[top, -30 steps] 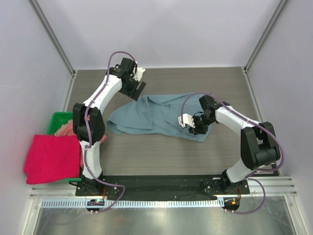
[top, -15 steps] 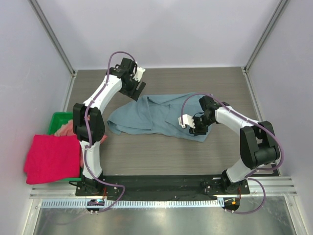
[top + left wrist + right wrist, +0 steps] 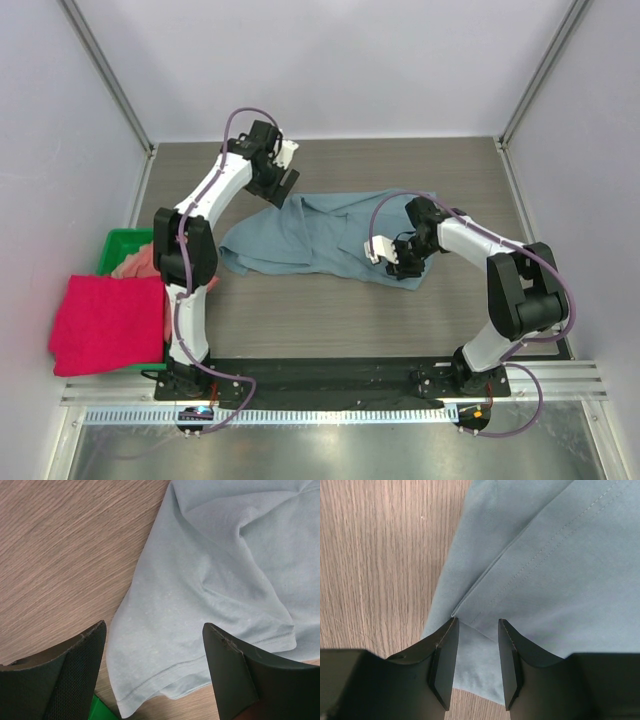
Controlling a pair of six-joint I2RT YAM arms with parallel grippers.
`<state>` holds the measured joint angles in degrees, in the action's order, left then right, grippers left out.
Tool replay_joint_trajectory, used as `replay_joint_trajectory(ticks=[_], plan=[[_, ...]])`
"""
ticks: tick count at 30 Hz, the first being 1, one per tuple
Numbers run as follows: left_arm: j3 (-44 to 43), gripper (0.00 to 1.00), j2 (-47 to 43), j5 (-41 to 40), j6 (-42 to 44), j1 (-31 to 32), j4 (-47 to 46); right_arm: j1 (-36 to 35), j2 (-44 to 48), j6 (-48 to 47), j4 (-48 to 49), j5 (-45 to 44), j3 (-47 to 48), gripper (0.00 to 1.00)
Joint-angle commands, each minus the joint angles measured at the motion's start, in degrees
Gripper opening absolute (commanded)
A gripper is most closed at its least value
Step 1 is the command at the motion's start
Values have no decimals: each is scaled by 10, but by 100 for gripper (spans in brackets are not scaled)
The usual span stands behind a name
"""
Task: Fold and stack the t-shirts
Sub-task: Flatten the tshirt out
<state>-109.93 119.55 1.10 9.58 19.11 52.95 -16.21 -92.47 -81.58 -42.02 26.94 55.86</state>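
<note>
The slate-blue t-shirt (image 3: pixel 315 235) lies crumpled and spread in the middle of the table. My left gripper (image 3: pixel 284 181) hovers over its far left edge, jaws wide open; in the left wrist view the hemmed sleeve (image 3: pixel 200 605) shows below the left gripper (image 3: pixel 155 630), with nothing gripped. My right gripper (image 3: pixel 393 256) is low at the shirt's near right corner. There the right gripper (image 3: pixel 476 622) stands part-open, straddling a folded hem edge (image 3: pixel 530 565), with cloth lying flat between the fingers. A salmon-pink t-shirt (image 3: pixel 135 262) sits in the bin. A crimson-pink t-shirt (image 3: pixel 105 322) drapes over the bin's near side.
The green plastic bin (image 3: pixel 122 241) stands at the table's left edge beside the left arm; a corner of the bin (image 3: pixel 100 711) shows in the left wrist view. Grey walls enclose the table on three sides. Bare wood (image 3: pixel 300 310) lies between the blue shirt and the arm bases.
The left arm has shifted slightly to the right. The right gripper has stayed at the shirt's near right corner, and neither gripper's opening has changed.
</note>
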Motion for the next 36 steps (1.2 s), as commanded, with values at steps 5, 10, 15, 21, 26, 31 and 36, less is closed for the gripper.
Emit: replay_joint_trajectory(ticks=[5,10,15,21,26,31,36], plan=[[-26,79,9,3,-2,-1,-7,-6,5,-26,0,11,-7,43],[-24,79,8,6,-5,-1,-10,-9,12,-24,-3,12,-12,44],[-18,79,3,4,-5,0,-13,-16,19,-42,-4,9,-27,46],[-13,79,1,2,-4,-1,-14,-23,12,-33,4,5,-35,47],[-16,79,3,1,-6,0,-14,-24,8,-10,46,-7,-30,47],[-27,78,8,2,-8,2,-14,-24,-3,8,63,-18,-11,43],[-32,79,11,2,-6,6,-14,-24,3,11,62,-19,0,41]])
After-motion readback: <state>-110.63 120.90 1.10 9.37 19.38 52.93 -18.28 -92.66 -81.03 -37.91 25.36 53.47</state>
